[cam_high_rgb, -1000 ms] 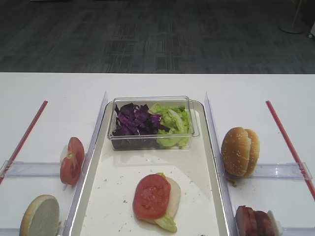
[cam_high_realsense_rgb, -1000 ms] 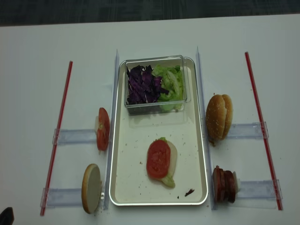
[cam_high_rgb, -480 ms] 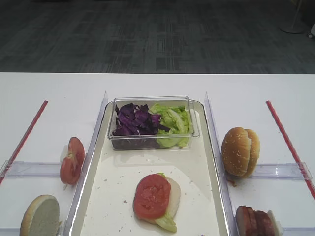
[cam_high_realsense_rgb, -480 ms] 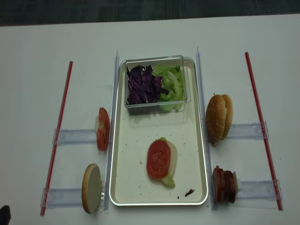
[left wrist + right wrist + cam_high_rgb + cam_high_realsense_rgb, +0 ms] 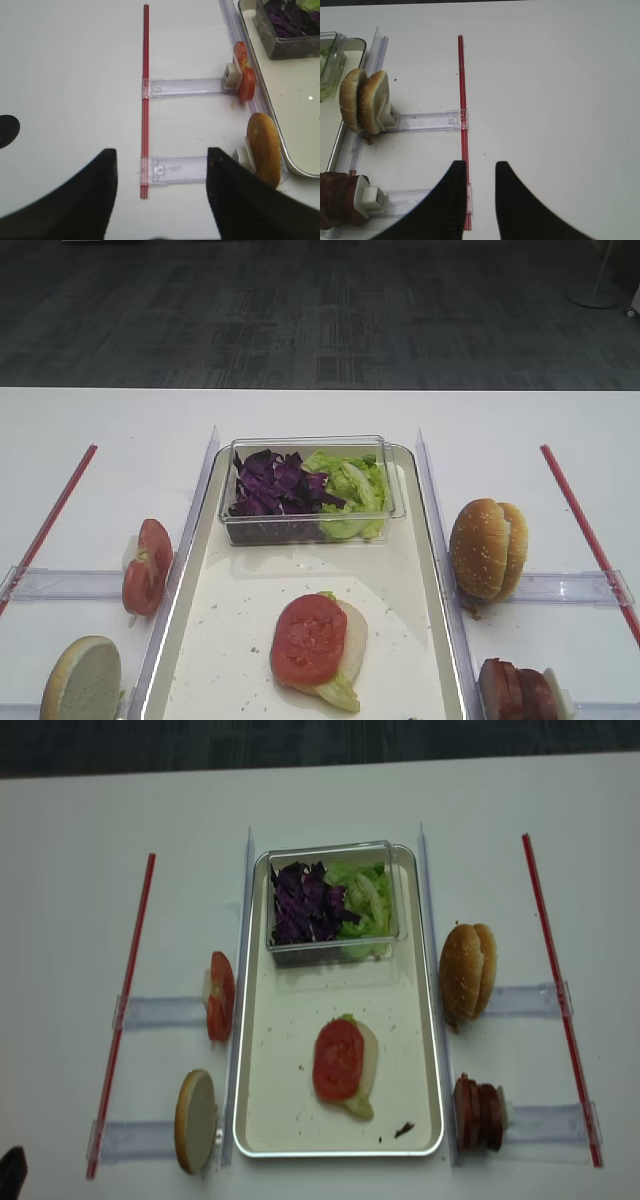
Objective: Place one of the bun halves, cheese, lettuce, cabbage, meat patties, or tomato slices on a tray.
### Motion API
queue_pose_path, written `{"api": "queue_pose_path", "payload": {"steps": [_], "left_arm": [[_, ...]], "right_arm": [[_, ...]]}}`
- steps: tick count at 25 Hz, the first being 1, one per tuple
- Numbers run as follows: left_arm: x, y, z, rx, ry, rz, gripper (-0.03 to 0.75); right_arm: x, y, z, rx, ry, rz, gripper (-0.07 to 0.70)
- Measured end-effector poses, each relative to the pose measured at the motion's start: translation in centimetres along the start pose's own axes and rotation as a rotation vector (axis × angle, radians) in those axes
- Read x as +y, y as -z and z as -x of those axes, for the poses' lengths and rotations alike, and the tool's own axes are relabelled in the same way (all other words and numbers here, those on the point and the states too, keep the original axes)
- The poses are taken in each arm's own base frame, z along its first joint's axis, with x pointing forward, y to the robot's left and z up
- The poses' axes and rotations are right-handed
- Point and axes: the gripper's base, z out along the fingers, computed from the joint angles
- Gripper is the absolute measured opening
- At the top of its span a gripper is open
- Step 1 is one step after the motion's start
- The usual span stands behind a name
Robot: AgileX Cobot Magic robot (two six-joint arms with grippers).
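Tomato slice (image 5: 338,1058) flat on a pale bun half over lettuce (image 5: 357,1105), mid-tray (image 5: 262,1120), well apart from both grippers. Left gripper (image 5: 161,165) over the red strip (image 5: 145,100), fingers (image 5: 235,200) spread wide, nothing between them; upright tomato slices (image 5: 243,75) and a standing bun half (image 5: 263,150) off to its right against the tray rail. Right gripper (image 5: 480,180) over the other red strip (image 5: 463,125), fingers (image 5: 517,200) only narrowly parted, holding nothing; upright bun halves (image 5: 362,100) and meat patties (image 5: 337,205) to its left. Cabbage (image 5: 305,900) and more lettuce in the clear tub (image 5: 330,952) at the tray's far end. Nothing shifted on the table versus a second ago; only the dark shape at the realsense view's lower left corner slightly higher. Patties cut off by the frame edge in the wrist view; dark scrap near the tray's near right corner too small to identify.
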Motion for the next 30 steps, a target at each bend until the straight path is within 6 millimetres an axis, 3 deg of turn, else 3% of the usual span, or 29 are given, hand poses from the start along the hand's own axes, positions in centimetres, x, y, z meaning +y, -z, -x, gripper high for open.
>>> {"api": "queue_pose_path", "payload": {"steps": [30], "left_arm": [[-0.07,0.03,0.03,-0.007,0.024,0.031,0.366]], "right_arm": [[0.00,0.00,-0.02,0.002,0.000,0.000,0.193]]}}
